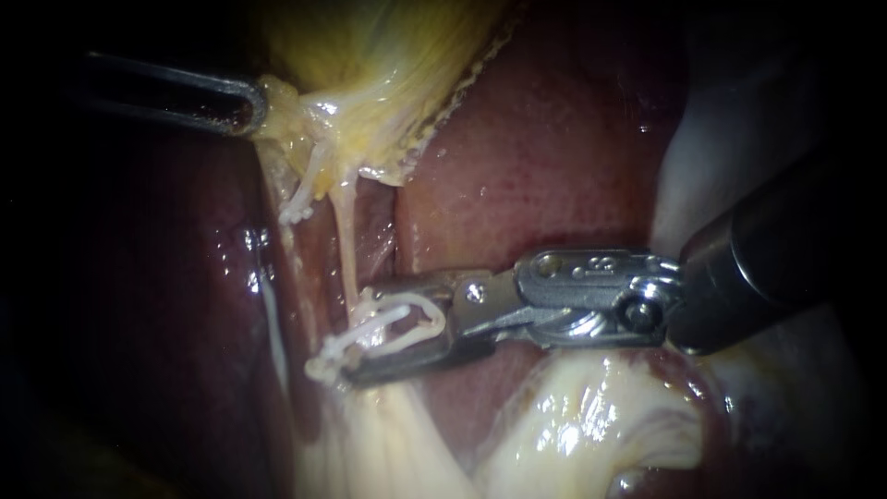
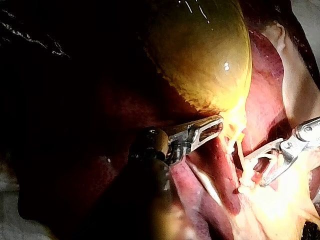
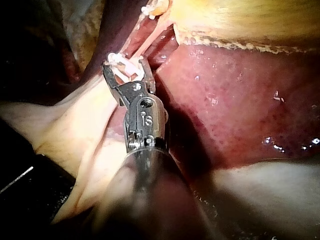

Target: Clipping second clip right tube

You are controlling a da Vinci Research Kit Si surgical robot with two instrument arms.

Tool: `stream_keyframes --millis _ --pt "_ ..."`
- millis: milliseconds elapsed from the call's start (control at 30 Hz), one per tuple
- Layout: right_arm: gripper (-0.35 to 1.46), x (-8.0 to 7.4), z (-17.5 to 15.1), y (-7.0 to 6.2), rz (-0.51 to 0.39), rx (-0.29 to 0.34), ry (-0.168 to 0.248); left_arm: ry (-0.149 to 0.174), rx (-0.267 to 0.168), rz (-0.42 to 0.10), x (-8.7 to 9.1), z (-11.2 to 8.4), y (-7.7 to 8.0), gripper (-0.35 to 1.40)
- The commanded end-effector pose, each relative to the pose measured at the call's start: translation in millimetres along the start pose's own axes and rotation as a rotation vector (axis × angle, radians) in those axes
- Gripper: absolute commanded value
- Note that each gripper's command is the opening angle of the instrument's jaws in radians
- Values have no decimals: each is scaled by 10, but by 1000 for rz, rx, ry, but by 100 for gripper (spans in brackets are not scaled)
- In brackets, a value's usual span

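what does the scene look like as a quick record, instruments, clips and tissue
left instrument: shut on gallbladder edge
right instrument: holding an open white clip
tube: runs down from gallbladder to that clip's open end
placed clip: white, sits on tissue near left instrument's tip
liver: dark red, behind the tube

The left instrument's [image 1: 249,106] shaft sank into darkness toward the endoscope view's left edge, and the gallbladder [image 1: 370,55] ran off its top. Where the right instrument's [image 1: 365,334] jaws held the clip [image 1: 407,314] across the right tube [image 1: 349,249], whether the clip enclosed it could not be told.
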Motion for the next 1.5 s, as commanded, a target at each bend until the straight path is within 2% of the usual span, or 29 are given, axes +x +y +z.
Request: stream_keyframes --millis 33,300,433,567,833,1067,1167,1267,1367,1500 --pt "48 1 -1 -1 0 0 0 0 0 0 0 -1 0 -35" --pt "48 8 -33 -10 6 17 0 0 0 0 0 0 0 -35" --pt "48 13 -54 -10 18 15 5 0 0 0 0 0 0 -35" --pt "48 13 -64 -1 30 4 11 0 0 0 0 0 0 -35" --pt "48 6 -51 25 52 -3 14 0 0 0 1 0 0 -35" --pt "49 11 -29 36 132 17 90 0 0 0 1 0 0 -35" --pt "49 10 -18 37 170 55 116 0 -1 0 1 0 0 -35" --pt "49 9 -11 36 200 118 144 0 -1 1 1 1 0 -35" --pt "49 11 -10 31 238 196 191 -1 -1 1 2 1 0 -35" --pt "48 18 -11 21 266 271 218 0 -1 1 2 1 0 -35"
